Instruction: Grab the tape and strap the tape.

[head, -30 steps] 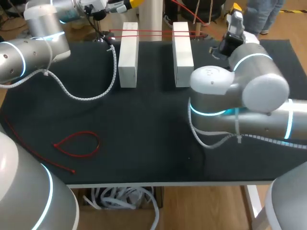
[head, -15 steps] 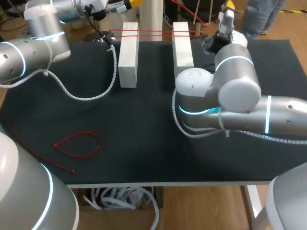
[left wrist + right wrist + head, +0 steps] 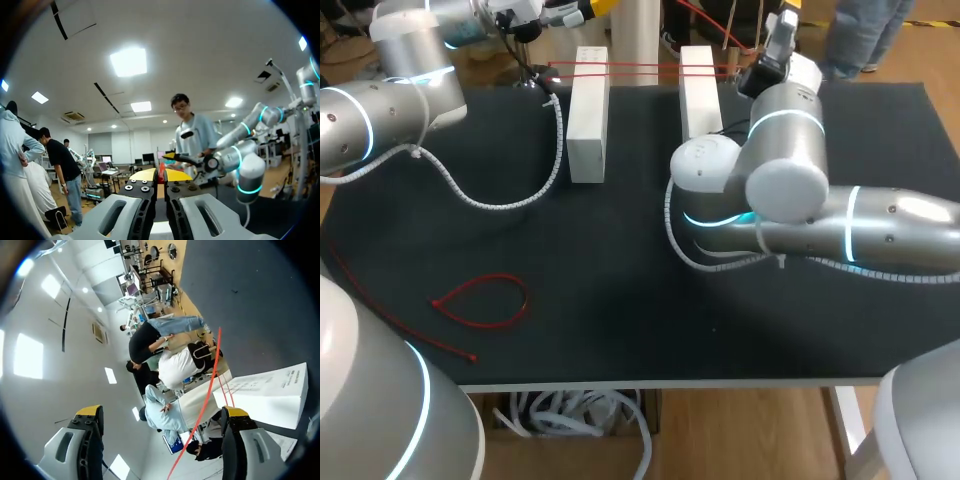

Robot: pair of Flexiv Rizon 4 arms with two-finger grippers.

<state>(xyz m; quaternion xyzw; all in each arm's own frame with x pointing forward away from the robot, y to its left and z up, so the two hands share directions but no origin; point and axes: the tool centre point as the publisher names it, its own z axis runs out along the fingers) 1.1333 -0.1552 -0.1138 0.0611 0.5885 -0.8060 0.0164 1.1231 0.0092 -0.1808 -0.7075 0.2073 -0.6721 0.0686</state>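
Tape [image 3: 640, 68] runs taut across two white blocks [image 3: 588, 115] at the bench's [image 3: 620, 250] 12 o'clock edge. Left gripper [image 3: 161, 175] is clamped on the tape. Right gripper [image 3: 162, 411], at 1 o'clock, has its fingers apart, and the tape passes between them untouched.

This is looking like a robotics lab bench. Two grey robot arms, the left arm [image 3: 380, 105] and the right arm [image 3: 790, 190], are glowing with cyan rings at their joints and hanging over a table [image 3: 620, 320] covered by a black mat. Spiral-wrapped cable [image 3: 510, 203] is trailing from the left arm across the mat. Two white blocks [image 3: 588, 115] are standing side by side with red tape [image 3: 640, 67] running taut across them, and a loose red loop [image 3: 485, 300] is lying nearer the front edge.
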